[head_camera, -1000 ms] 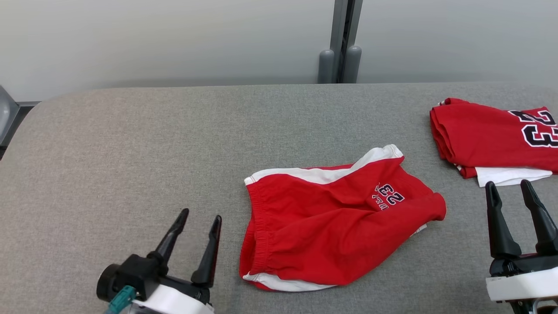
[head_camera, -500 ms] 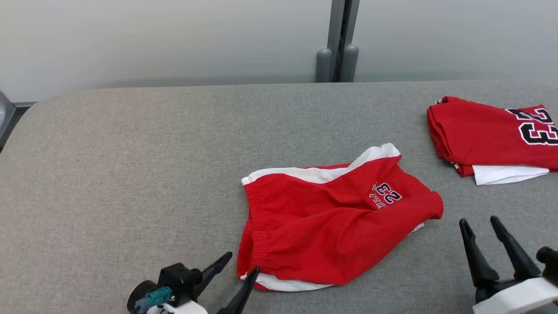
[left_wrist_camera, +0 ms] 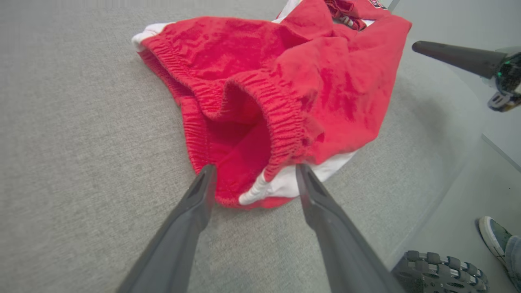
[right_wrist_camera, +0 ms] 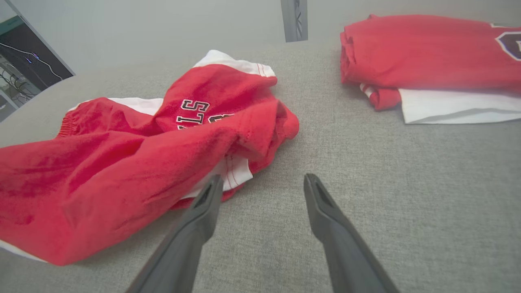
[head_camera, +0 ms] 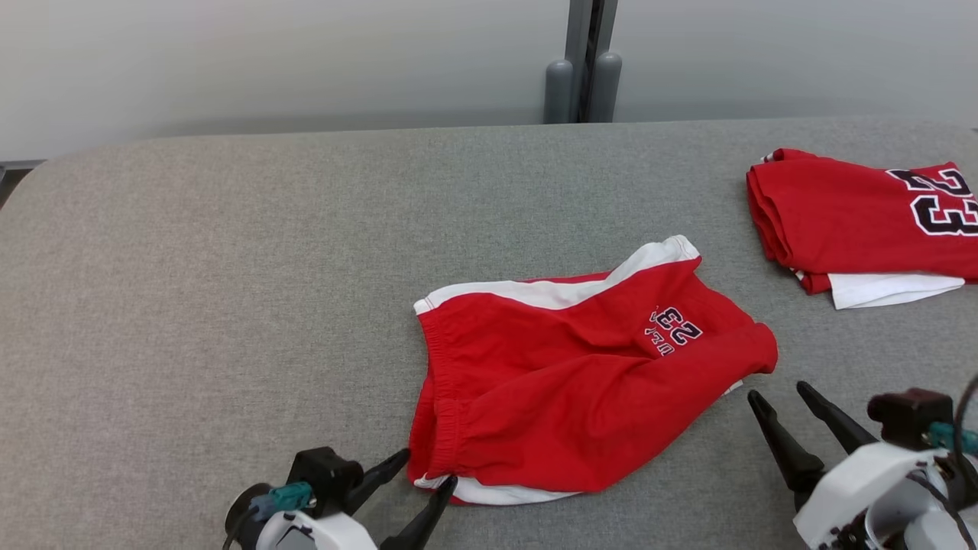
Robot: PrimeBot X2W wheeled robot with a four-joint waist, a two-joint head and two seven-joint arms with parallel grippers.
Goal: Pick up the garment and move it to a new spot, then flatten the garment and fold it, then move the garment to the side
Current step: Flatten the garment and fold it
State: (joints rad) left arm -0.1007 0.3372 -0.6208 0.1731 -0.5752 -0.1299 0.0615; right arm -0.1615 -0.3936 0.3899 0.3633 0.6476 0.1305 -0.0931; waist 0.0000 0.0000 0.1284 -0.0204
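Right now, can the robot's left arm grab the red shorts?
Probably yes. The left gripper is open, and its fingertips straddle the near waistband corner of the red shorts. Nothing on the grey table lies between them.

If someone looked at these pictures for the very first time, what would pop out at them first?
The bright red shorts with white trim, lying rumpled in the middle of the grey padded table. Next, the folded red jersey with a big 23 at the table's far right. Then the two dark pincers: the left pincer open at the shorts' waistband corner, the right pincer open beside the leg end.
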